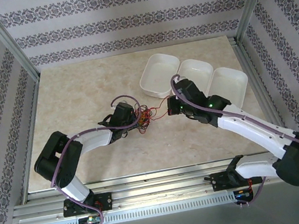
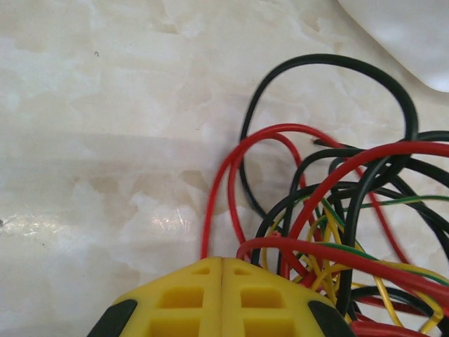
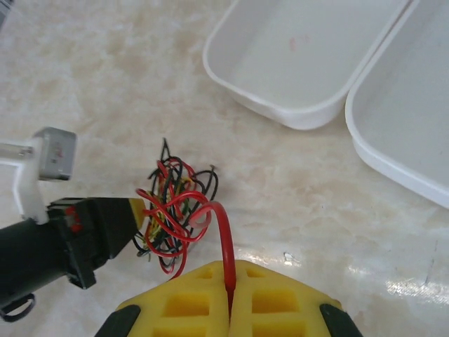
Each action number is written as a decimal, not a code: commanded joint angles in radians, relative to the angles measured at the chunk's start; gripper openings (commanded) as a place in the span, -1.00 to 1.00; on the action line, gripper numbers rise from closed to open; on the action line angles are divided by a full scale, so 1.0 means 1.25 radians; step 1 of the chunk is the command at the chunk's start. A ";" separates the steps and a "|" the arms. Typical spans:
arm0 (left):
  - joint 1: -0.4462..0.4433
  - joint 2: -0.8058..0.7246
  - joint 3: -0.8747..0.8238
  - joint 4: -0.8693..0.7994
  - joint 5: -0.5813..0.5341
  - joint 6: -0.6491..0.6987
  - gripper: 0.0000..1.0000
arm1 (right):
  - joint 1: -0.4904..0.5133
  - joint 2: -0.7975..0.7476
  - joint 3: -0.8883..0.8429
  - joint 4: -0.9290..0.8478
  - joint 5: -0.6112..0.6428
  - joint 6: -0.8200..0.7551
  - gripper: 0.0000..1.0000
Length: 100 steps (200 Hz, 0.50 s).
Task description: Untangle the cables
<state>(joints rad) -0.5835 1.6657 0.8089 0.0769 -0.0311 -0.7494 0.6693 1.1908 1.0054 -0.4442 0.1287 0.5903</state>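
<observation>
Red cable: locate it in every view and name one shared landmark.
Top external: red cable at the picture's centre.
Left wrist: red cable loops right of centre.
Right wrist: red cable bottom centre, pinched in the right gripper.
Shared landmark: the white tray.

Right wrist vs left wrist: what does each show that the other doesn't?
Right wrist, not left wrist: the yellow-fingered right hand, shut on a thin red cable, and a second white plastic tray. Left wrist, not right wrist: a fine green-striped strand. Both: the left hand, the tangle of red, black and yellow cables, a white plastic tray, the pale marbled table.
</observation>
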 commanded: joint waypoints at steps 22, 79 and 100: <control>-0.008 0.015 0.004 -0.040 -0.017 -0.007 -1.00 | -0.011 -0.042 0.030 0.018 0.046 -0.055 -1.00; -0.008 0.014 0.003 -0.045 -0.017 -0.006 -1.00 | -0.019 -0.048 0.099 0.019 0.036 -0.112 -1.00; -0.008 0.017 0.005 -0.044 -0.014 -0.007 -1.00 | -0.025 -0.055 0.124 0.008 0.037 -0.132 -1.00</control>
<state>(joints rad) -0.5835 1.6749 0.8089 0.0612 -0.0311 -0.7494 0.6559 1.1561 1.1007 -0.4419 0.1493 0.4812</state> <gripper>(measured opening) 0.044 0.064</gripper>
